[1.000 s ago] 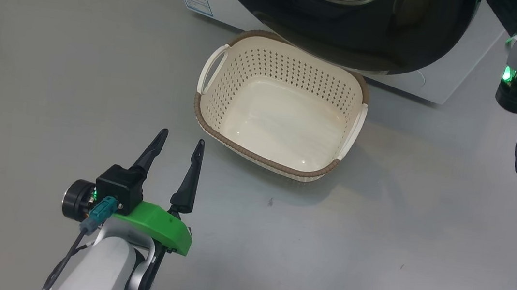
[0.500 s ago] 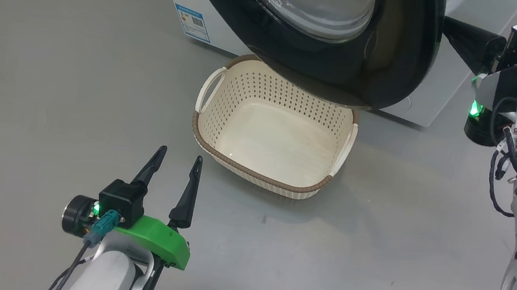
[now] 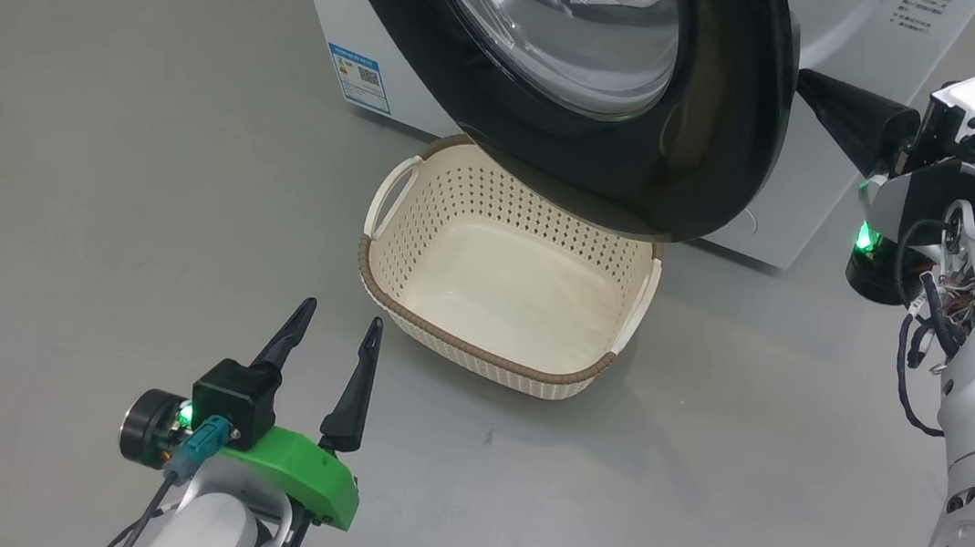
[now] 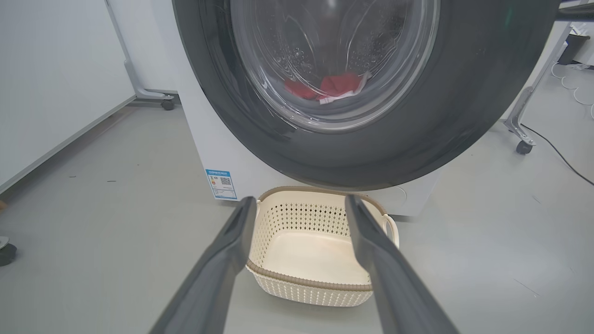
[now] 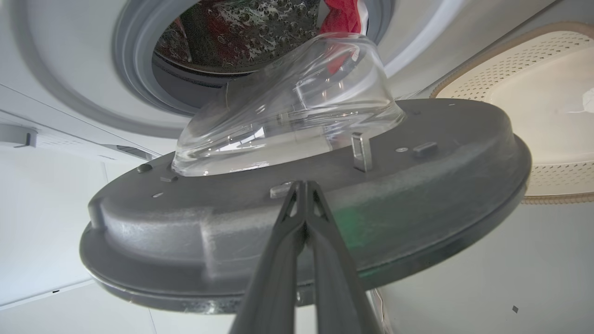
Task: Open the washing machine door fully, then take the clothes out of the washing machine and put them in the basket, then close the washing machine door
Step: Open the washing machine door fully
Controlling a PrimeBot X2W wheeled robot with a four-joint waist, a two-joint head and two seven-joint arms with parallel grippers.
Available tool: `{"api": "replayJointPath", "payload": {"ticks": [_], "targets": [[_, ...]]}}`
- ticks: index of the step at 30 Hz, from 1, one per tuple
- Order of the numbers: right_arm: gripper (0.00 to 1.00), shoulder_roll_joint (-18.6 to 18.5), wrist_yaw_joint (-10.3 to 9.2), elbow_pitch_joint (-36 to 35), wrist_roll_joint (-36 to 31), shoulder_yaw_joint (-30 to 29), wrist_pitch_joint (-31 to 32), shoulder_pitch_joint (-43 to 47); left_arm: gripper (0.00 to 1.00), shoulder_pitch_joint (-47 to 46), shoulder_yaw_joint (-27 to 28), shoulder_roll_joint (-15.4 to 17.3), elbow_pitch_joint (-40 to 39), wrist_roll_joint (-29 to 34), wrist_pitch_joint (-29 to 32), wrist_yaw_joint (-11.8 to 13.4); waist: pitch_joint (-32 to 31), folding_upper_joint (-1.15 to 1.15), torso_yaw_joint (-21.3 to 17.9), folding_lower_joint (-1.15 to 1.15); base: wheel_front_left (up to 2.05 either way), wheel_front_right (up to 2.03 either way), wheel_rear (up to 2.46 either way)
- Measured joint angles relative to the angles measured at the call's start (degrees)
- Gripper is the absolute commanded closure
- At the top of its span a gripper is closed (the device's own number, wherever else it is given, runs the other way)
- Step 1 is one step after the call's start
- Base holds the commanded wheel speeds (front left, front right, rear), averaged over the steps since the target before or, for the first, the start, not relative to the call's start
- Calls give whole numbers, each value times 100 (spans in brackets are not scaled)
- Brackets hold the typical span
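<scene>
The door point(image 3: 646, 172) is standing partly open. Its free edge is swung clear of the washer point(image 3: 836, 38) and its lower rim is hanging over the far side of the basket point(image 3: 458, 206).

The right gripper point(image 5: 304, 184) is reaching in behind that edge from 3 o'clock in the head view. Its fingers are pressed together on nothing, and in the right wrist view the tips seem to be touching the door's grey inner face just below the glass bowl.

So the door is lying dead ahead of the right gripper at 9 o'clock, and that arm is much the nearer. Opening it fully probably means pushing on toward 9 o'clock in the head view.

The door is round, with no long axis to speak of, and its glass is facing about 7 o'clock, toward the left gripper point(image 3: 340, 314). That one is hovering over the floor with fingers spread apart and empty. The basket is lying at its 1 o'clock, long axis running roughly 10 to 4.

The clothes point(image 4: 325, 88) are lying low in the drum, seen through the glass.
</scene>
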Motion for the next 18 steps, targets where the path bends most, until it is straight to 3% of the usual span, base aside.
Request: {"api": "replayJointPath", "payload": {"ticks": [5, 12, 18], "targets": [[100, 9, 247, -127, -126, 74, -237, 4, 0, 25, 7, 1, -1, 18, 0, 1, -48, 0, -19, 0, 0, 0, 0], [100, -485, 950, -487, -1335, 883, -825, 298, 0, 110, 44, 10, -25, 67, 0, 3, -213, 0, -96, 0, 0, 0, 0], [100, -726, 1050, -958, -2245, 1578, -1440, 747, 0, 204, 178, 18, -52, 97, 0, 42, -390, 0, -209, 0, 0, 0, 0]]}}
